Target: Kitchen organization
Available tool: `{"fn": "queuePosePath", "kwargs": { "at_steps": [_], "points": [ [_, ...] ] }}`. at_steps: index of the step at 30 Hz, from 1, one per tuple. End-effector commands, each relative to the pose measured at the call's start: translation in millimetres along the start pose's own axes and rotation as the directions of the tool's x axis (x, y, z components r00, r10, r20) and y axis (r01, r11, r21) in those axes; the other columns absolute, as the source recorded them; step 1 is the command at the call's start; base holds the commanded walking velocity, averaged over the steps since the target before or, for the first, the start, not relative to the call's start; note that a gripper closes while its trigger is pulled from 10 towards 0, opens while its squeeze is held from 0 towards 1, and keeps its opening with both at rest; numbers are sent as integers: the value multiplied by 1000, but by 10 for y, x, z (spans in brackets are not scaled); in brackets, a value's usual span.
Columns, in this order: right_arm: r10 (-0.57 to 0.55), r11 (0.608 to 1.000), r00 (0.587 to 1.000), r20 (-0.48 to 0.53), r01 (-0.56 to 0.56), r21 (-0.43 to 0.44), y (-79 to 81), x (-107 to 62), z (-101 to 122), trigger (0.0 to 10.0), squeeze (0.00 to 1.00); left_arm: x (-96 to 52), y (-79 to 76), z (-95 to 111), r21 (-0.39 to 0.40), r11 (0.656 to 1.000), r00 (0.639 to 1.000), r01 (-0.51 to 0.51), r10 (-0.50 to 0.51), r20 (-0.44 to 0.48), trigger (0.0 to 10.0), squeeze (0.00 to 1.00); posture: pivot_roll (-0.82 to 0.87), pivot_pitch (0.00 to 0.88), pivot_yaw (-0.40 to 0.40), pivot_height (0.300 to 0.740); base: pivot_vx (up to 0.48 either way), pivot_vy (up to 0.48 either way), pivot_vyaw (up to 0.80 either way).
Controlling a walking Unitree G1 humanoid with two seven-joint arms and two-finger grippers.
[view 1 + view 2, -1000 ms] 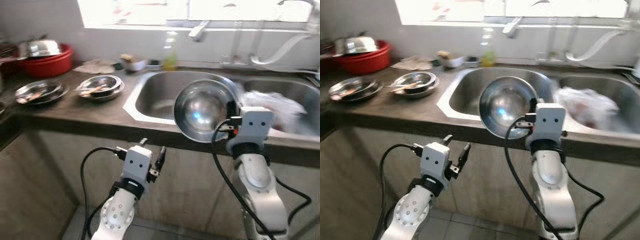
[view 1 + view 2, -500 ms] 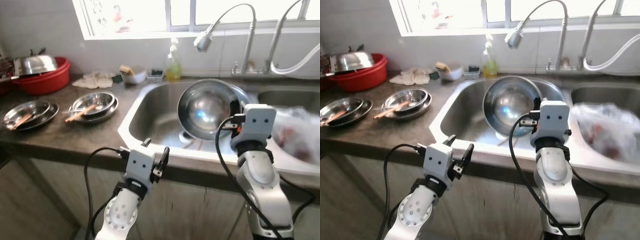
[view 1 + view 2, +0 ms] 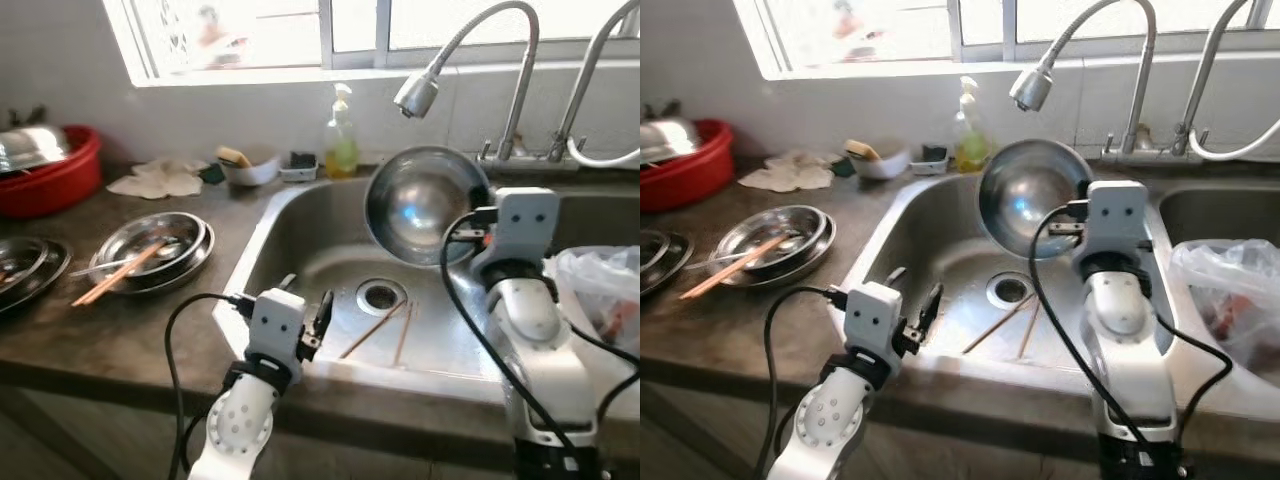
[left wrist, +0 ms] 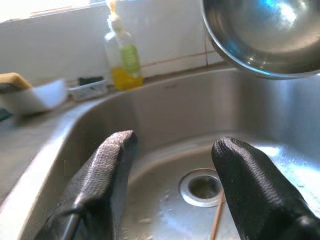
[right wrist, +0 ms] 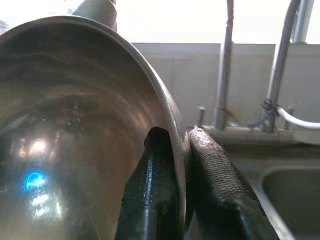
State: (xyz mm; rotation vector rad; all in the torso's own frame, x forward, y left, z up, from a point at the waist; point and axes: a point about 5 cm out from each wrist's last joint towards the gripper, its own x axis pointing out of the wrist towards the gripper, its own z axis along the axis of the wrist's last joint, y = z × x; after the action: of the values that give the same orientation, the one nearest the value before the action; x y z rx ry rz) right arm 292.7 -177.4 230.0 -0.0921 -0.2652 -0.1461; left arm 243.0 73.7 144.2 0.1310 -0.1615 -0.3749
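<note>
The steel bowl (image 3: 420, 203) is shiny silver with a small blue glint inside, and the sink (image 3: 300, 250) is a duller grey steel. The soap bottle (image 3: 340, 148) is clear with yellow-green liquid. The basin (image 3: 45, 180) is red, the countertop (image 3: 130, 330) dark brown. The chopsticks (image 3: 110, 285) on the silver plates (image 3: 150, 250) look orange-tan. The gripper fingers (image 4: 110, 165) are black with a fine woven texture. The bag (image 3: 600, 290) is whitish, perhaps holding something reddish.
</note>
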Motion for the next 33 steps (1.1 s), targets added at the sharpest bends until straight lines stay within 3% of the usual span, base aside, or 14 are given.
{"fn": "queuePosePath", "kwargs": {
  "at_steps": [1, 27, 28, 29, 30, 31, 33],
  "points": [
    [37, 999, 999, 19, -37, 13, 105, 9, 59, 10000, 0, -17, 73, 3, 13, 1000, 1000, -26, 26, -6, 10000, 0, 102, 21, 6, 740, 0, 0, 0],
    [38, 999, 999, 10, -38, 9, 94, 33, 67, 10000, 0, -16, 75, 2, 14, 1000, 1000, -25, 25, -6, 10000, 0, 102, 21, 6, 740, 0, 0, 0],
    [85, 995, 970, -228, -96, -36, 83, 332, -230, 10000, 0, -33, 67, 0, 13, 1000, 1000, -26, 27, -11, 10000, 0, 108, 54, -8, 740, 0, 0, 0],
    [85, 995, 970, -228, -96, -36, 83, 332, -230, 10000, 0, -33, 67, 0, 13, 1000, 1000, -26, 27, -11, 10000, 0, 108, 54, -8, 740, 0, 0, 0],
    [101, 989, 854, -511, -140, -39, -16, 601, -550, 10000, 0, -57, 53, -3, 11, 1000, 999, -28, 28, -18, 10000, 0, 108, 55, -9, 740, 0, 0, 0],
    [105, 989, 819, -564, -146, -29, -40, 640, -610, 10000, 0, -62, 50, -4, 10, 1000, 999, -28, 28, -19, 10000, 0, 108, 55, -9, 740, 0, 0, 0],
    [105, 989, 806, -582, -148, -27, -34, 651, -634, 10000, 0, -68, 42, -4, 9, 1000, 999, -27, 27, -20, 10000, 0, 109, 60, -10, 740, 0, 0, 0]
  ]
}}
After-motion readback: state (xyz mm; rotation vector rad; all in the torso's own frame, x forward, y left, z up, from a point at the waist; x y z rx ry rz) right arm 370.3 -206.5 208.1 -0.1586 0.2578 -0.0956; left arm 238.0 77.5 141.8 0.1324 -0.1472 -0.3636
